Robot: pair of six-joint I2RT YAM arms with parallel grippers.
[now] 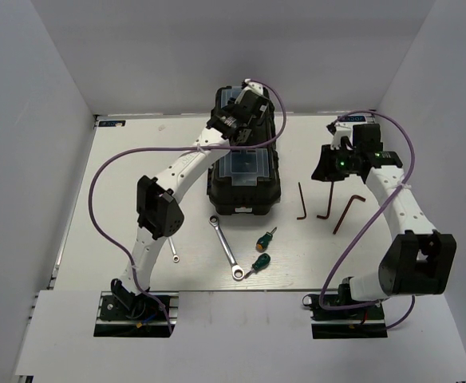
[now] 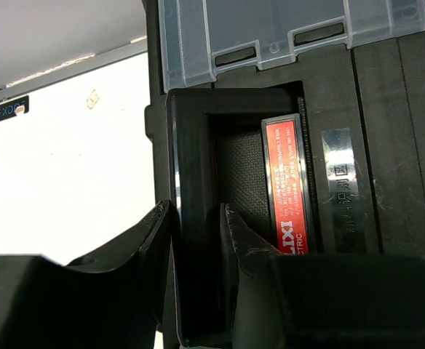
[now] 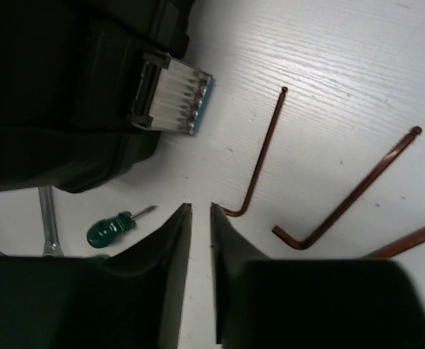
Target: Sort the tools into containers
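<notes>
The left tool (image 2: 196, 247) clenches the black plastic toolbox's (image 1: 253, 187) handle (image 2: 198, 218); lift squarely. Right tool (image 3: 199, 240), nearly closed and holding nothing, hovers above the thin brown hex keys (image 3: 260, 156).

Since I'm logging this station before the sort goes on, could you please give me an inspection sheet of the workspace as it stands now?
Surface: white table, no spills seen.
Job's things: black toolbox closed; long wrench, short wrench partly behind the left arm, two green screwdrivers and three hex keys all loose on the table.
Clutter: nothing seen.
Grippers: left gripper straddles the toolbox handle; right gripper is nearly closed, empty, above the table.
Cables: purple cables loop off both arms.
Surroundings: white walls.
</notes>
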